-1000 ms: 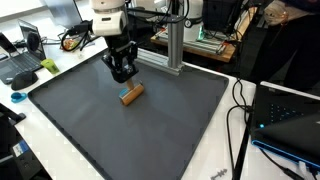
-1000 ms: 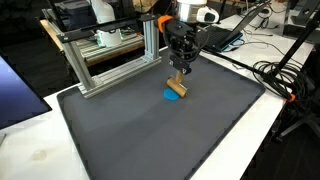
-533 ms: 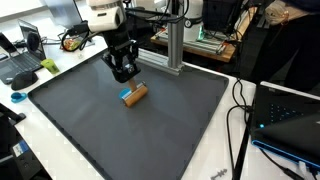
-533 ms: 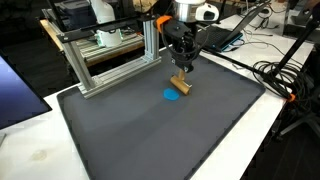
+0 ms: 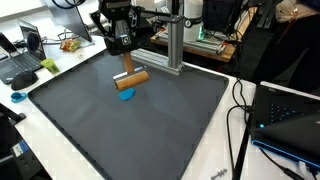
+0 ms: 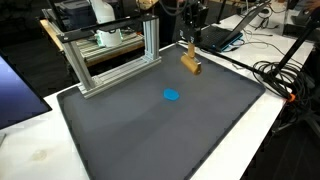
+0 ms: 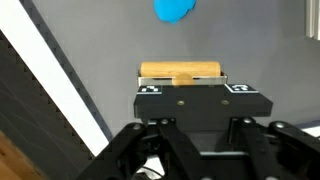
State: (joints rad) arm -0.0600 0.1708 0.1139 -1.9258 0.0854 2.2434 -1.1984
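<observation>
- Dark grey mat (image 5: 150, 130), a laptop (image 5: 25, 50) and cables (image 5: 238, 112) round its edges. What is in hand?
- A wooden roller (image 5: 134, 79). In an exterior view my gripper (image 5: 126, 66) is closed down on it from above. The roller hangs crosswise right under the tips, clear of the mat. A blue disc (image 5: 125, 96) lies flat on the mat below the gripper and apart from the roller.
- Anything more from outside?
- In an exterior view the gripper (image 6: 190, 42) sits high, with the roller (image 6: 190, 64) at its tips. The blue disc (image 6: 172, 96) is well below and off to one side. The aluminium frame (image 6: 110, 60) stands off to the gripper's flank, well apart.
- And the wrist view?
- The gripper (image 7: 190, 88) fills the lower half. The roller (image 7: 181, 70) lies sideways just beyond the tips, held by its handle as far as I can tell. The disc (image 7: 176, 10) shows past it, at the far edge.
- Which step, then?
- I judge it a carry, with the roller gripped, airborne and not set down. Whatever I do next calls for a firm squeeze. I must also keep the roller level and mind the frame.
</observation>
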